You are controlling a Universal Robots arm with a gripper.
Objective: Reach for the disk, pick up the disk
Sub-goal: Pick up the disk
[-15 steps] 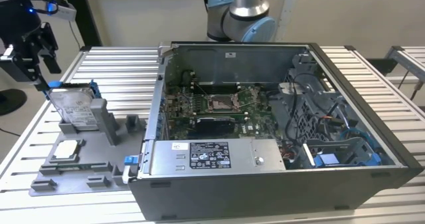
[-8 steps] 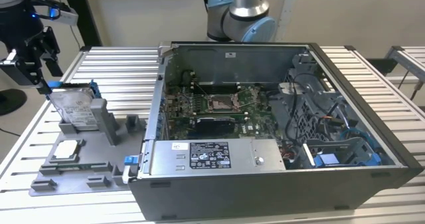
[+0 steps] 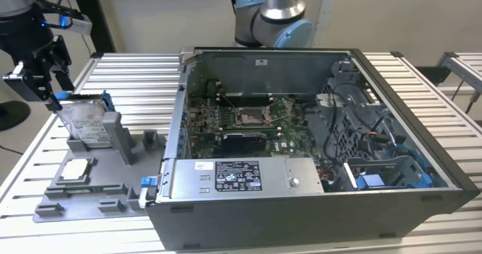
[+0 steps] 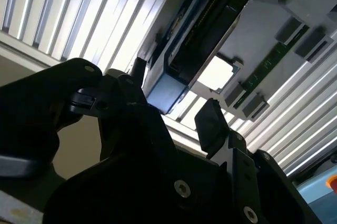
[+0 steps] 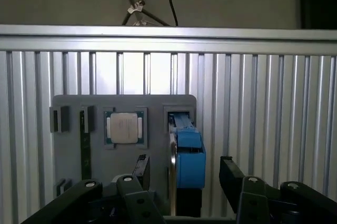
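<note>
Nearest lens: gripper (image 5: 184, 167), 2 black fingers (image 5: 229, 174) spread wide, holding nothing, 1 on each side of disk's upper end, no contact evident. Disk (image 3: 84, 121) stands on edge in slot of grey tray (image 3: 147, 166), on exterior view's left of open computer case (image 3: 301, 220).

Risks, judged:
- Uneven closing pushes disk sideways, wedging it in slot.
- Pads landing on blue plastic rail may slip.
- Skewed lift could drag tray.

Count: 1 disk, 1 square chip (image 5: 125, 127), 1 tray, 1 case, 1 labelled grey box (image 3: 241, 176).
</note>
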